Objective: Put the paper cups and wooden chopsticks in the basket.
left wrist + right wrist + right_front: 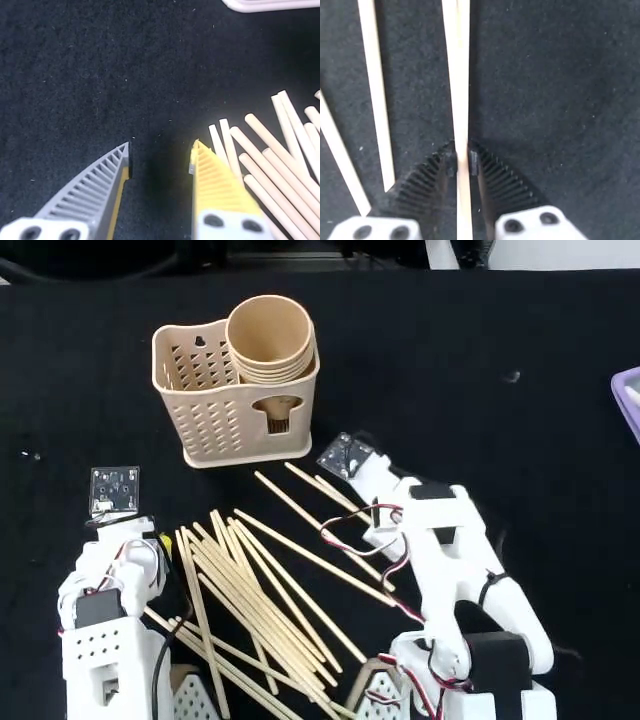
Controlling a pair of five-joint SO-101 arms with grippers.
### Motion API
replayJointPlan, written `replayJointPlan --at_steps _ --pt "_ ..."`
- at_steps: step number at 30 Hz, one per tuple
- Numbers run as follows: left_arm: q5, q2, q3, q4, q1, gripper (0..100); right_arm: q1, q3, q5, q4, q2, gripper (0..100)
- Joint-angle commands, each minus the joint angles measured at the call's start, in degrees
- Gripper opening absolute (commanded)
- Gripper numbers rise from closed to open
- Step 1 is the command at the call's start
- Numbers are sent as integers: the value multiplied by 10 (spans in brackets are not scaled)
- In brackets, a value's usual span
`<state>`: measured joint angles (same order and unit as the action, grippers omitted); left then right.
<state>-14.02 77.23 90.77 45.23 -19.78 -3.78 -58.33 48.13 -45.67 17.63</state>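
Done: paper cups (270, 335) sat stacked in basket (215, 415) toward worktop's (520, 440) far edge; outstanding: wooden chopsticks (255, 590) lay loose near front edge; right tool (462, 156) clenched two; left tool (161, 150) released beside pile.

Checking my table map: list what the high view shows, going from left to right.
Left arm → chopsticks → right arm → purple thing at the edge.

A black-covered table (500, 340) carries the basket (235, 418) and scattered wooden chopsticks (262, 592).
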Motion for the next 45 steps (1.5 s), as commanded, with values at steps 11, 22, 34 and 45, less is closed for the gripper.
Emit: replayJointPlan --at_steps 11,22,34,45 --pt "4 5 -11 -11 -2 202 -53 63 -57 3 -18 149" --pt "4 5 -11 -11 -2 202 -59 158 -63 -27 -168 131" --pt "4 5 -11 -11 -2 202 -40 204 -63 -155 -75 10" --pt "4 5 -12 -11 -2 202 -29 239 -39 -329 291 10"
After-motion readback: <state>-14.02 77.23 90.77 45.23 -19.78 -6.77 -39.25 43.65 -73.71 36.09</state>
